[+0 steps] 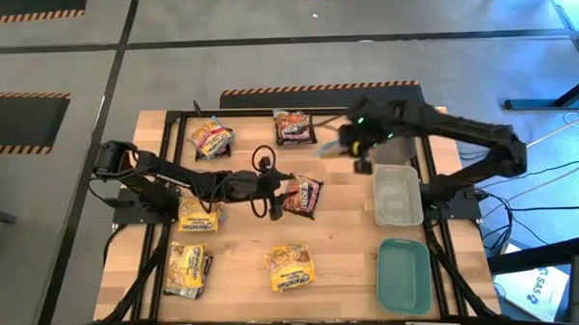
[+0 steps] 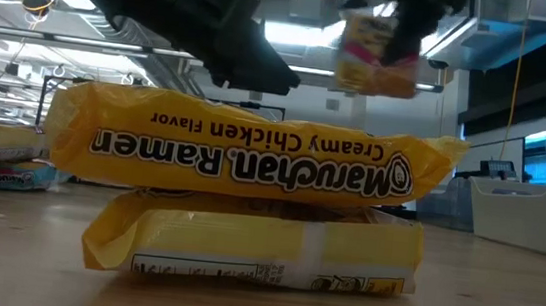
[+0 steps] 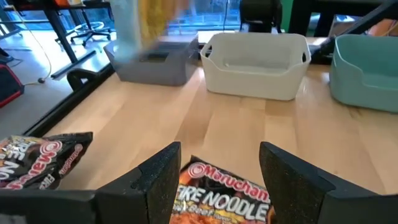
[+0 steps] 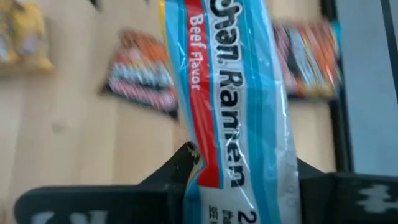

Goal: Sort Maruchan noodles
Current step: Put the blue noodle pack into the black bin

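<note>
Several Maruchan packets lie flat on the wooden table: yellow ones (image 1: 211,136) (image 1: 200,216) (image 1: 291,267) and dark Fire Noodle ones (image 1: 293,127) (image 1: 302,196). My left gripper (image 1: 271,194) is open at mid-table. Its fingers hover well above the table, over a dark Fire Noodle packet (image 3: 221,199) and not around it. My right gripper (image 1: 342,143) is high over the far right of the table, shut on a light-blue Beef Flavor packet (image 4: 236,93), which also shows in the low view as a blurred hanging packet (image 2: 373,52). My right gripper pinches the light-blue packet between its two fingers (image 4: 181,167), which press on its two flat faces (image 4: 214,158). The fingers slant down from above. The packet is lifted clear of the table and reaches on past the fingertips, hanging below them.
A white bin (image 1: 397,209) and a teal bin (image 1: 404,274) stand along the right edge, the white one just near of the held packet. A black frame (image 1: 172,116) rims the table. Two stacked yellow packets (image 2: 248,201) fill the low view.
</note>
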